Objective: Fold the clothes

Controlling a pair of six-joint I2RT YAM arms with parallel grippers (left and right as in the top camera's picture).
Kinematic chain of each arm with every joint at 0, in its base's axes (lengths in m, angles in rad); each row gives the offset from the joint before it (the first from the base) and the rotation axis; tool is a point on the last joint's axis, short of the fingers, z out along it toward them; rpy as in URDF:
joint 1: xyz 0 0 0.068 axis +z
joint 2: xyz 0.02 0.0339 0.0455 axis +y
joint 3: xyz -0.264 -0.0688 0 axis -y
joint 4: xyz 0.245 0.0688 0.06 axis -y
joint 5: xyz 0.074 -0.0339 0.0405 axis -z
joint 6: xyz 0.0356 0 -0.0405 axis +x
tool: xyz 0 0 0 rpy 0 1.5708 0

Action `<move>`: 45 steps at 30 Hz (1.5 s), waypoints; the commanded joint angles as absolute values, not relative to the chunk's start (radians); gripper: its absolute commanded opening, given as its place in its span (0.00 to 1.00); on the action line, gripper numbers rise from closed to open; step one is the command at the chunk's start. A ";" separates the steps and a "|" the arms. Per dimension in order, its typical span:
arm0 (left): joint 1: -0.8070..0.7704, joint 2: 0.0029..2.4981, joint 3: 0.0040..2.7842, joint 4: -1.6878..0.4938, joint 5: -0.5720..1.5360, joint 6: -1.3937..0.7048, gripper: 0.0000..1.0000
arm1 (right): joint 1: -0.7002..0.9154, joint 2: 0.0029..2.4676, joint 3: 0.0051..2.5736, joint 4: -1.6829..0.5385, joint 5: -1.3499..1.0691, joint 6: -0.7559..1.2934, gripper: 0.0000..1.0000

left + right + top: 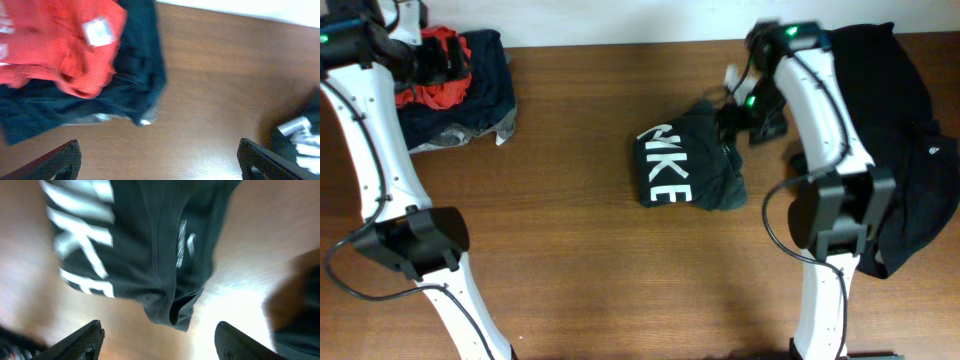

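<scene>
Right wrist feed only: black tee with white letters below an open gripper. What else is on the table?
Observer: A red garment lying on a navy garment, piled at the far left.
Operator: Other arm holding any of it?
Observer: No. The left gripper is open and empty, over bare table beside that pile.
Operator: Anything on the right side?
Observer: A black heap of clothing along the right edge.

A brown wooden table (590, 270) meets a white wall (620, 20).
</scene>
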State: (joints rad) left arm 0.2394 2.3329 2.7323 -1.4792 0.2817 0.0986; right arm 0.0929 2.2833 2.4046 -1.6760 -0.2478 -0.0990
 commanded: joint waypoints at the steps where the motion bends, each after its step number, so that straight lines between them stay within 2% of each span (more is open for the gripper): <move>1: 0.162 2.348 2.731 -1.531 0.372 0.191 0.95 | 0.032 2.218 2.543 -1.672 -0.257 -0.007 0.75; 3: 0.112 2.360 2.730 -1.572 0.395 0.234 0.89 | 0.004 2.218 2.583 -1.663 -0.258 0.021 0.75; 4: 0.060 2.378 2.728 -1.597 0.405 0.281 0.79 | -0.019 2.218 2.587 -1.649 -0.258 0.021 0.75; 6: -0.003 2.407 2.727 -1.613 0.404 0.329 0.70 | -0.039 2.219 2.584 -1.648 -0.258 0.021 0.75; 10: -0.127 2.487 2.726 -1.621 0.404 0.414 0.35 | -0.067 2.221 2.577 -1.658 -0.257 0.020 0.75; 13: -0.207 2.556 2.726 -1.620 0.404 0.433 0.01 | -0.086 2.221 2.577 -1.662 -0.250 0.020 0.75; 20: -0.365 2.677 2.726 -1.587 0.498 0.448 0.00 | -0.113 2.221 2.577 -1.662 -0.250 0.036 0.75; 24: -0.382 2.672 2.730 -1.568 0.508 0.447 0.00 | -0.113 2.221 2.577 -1.666 -0.250 0.035 0.75; 28: -0.384 2.671 2.731 -1.613 0.612 0.448 0.01 | -0.113 2.221 2.577 -1.666 -0.250 0.035 0.75; 33: -0.437 2.672 2.729 -1.688 0.646 0.565 0.01 | -0.113 2.222 2.577 -1.654 -0.250 0.035 0.75; 40: -0.549 2.703 2.637 -1.660 0.396 0.607 0.01 | -0.113 2.222 2.577 -1.654 -0.250 0.035 0.75; 45: -0.565 2.752 2.630 -1.648 0.261 0.594 0.01 | -0.113 2.222 2.577 -1.654 -0.250 0.035 0.75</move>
State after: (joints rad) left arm -0.5842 2.7136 2.6408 -1.6535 0.3935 0.5770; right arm -0.1089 2.2177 2.5797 -1.6535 -0.2520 0.0269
